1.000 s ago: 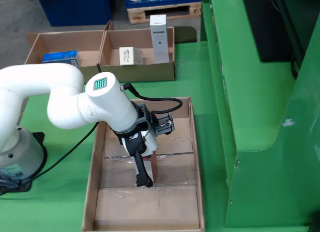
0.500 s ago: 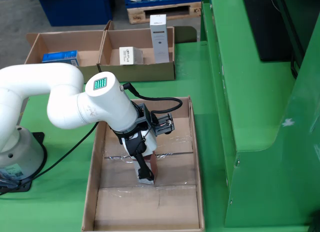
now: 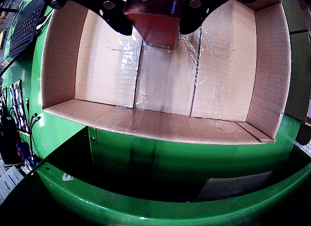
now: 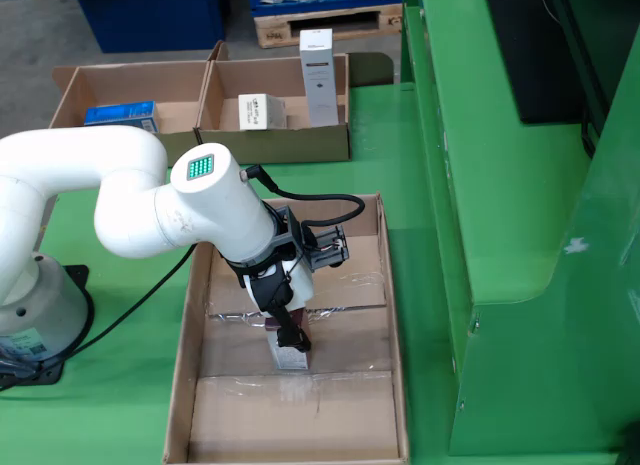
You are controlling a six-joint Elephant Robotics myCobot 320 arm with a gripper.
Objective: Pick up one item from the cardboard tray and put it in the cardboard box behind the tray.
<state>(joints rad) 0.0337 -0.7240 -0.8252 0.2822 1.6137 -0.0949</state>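
Down in the middle of the cardboard tray (image 4: 385, 315), the gripper (image 3: 154, 12) held a dark red box (image 3: 155, 19) tight.

"SEC" and "V" on maroon box (image 3: 154, 17)

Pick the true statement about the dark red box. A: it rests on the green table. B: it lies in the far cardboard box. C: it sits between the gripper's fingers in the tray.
C: the wrist view shows the dark red box between the gripper fingers, in the cardboard tray.
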